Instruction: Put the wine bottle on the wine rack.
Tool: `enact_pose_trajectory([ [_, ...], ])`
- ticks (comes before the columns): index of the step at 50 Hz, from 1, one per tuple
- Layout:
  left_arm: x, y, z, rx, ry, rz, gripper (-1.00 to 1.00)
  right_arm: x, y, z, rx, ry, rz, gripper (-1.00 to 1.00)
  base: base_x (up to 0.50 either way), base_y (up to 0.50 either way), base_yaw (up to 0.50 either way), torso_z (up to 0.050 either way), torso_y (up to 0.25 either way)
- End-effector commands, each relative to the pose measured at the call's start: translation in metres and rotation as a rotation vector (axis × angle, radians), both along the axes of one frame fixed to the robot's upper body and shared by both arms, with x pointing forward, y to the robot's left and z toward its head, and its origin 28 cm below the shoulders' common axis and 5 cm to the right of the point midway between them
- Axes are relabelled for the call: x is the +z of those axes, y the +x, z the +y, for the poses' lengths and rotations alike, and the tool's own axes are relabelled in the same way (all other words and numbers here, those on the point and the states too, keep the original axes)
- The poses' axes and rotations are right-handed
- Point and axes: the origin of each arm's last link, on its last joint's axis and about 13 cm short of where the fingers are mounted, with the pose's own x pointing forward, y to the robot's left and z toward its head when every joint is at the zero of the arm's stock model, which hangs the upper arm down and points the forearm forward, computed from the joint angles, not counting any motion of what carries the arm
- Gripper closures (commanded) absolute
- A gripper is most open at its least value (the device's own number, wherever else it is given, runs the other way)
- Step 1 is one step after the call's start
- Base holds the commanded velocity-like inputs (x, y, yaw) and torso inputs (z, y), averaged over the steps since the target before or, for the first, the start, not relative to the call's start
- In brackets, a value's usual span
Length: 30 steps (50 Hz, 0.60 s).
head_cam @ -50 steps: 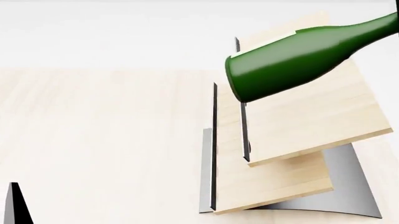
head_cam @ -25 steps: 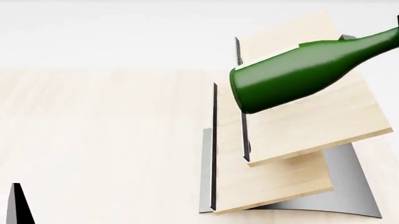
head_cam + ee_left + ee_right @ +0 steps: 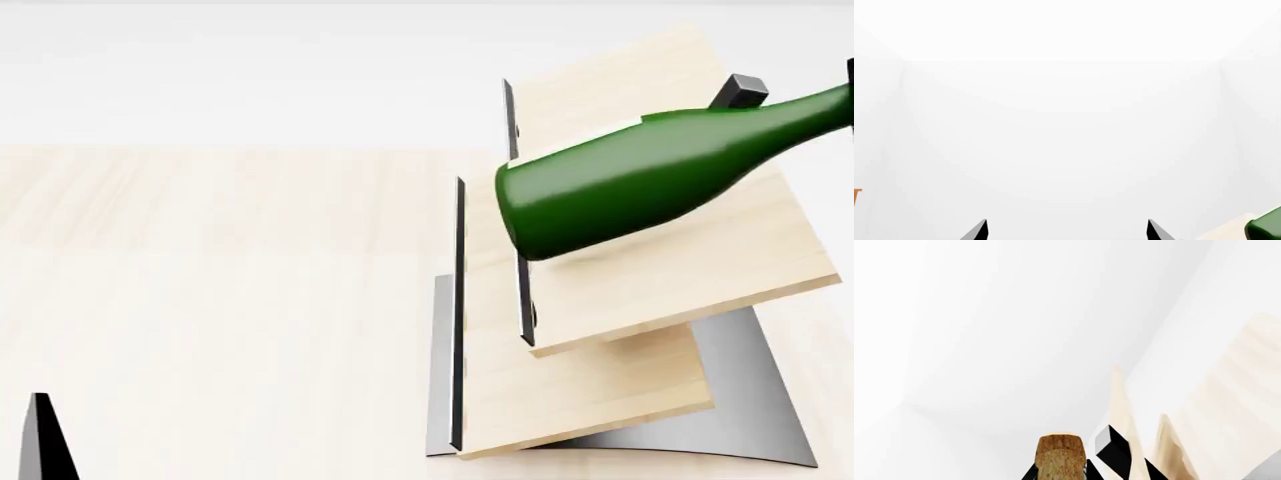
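I have the wine bottle (image 3: 654,178) lying nearly on its side above the upper board of the wine rack (image 3: 667,270), base leading away from my right gripper, neck running back toward it and out of the head view. Whether the glass already touches the wood I cannot tell; it looks very close. The small black peg (image 3: 738,92) stands just behind the bottle's shoulder.

My right gripper (image 3: 1084,471) shows only as dark finger edges beside the cork (image 3: 1058,456). I judge it is clamped on the neck just below the cork, but the contact itself is out of frame.

My left gripper (image 3: 1066,230) has its two fingertips well apart, holding nothing, pointed at blank wall with the bottle's green base (image 3: 1266,227) just off to one side.

Handling, as I judge it: a full glass bottle is heavy, rigid, smooth and breakable. Held by the neck, the body's weight levers hard against my fingers, so it could pivot or slip. The neck is the narrow place that fits my fingers; the body is too wide. On a slanted board it may roll or slide once released.
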Motion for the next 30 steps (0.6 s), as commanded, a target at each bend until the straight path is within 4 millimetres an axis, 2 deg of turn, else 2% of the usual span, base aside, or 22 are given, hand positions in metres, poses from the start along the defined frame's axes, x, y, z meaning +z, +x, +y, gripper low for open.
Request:
enact_pose_trajectory([
  [1, 0.0, 0.0, 0.0, -0.001, 0.001, 0.001, -1.0, 0.0, -0.001, -0.003, -0.006, 0.01, -0.035, 1.0, 0.0, 0.0, 0.0, 0.01, 0.0],
  [30, -0.001, 0.0, -0.001, -0.005, 0.003, 0.004, -1.0, -0.012, -0.001, -0.004, -0.009, 0.003, -0.018, 1.0, 0.0, 0.0, 0.0, 0.0, 0.001],
])
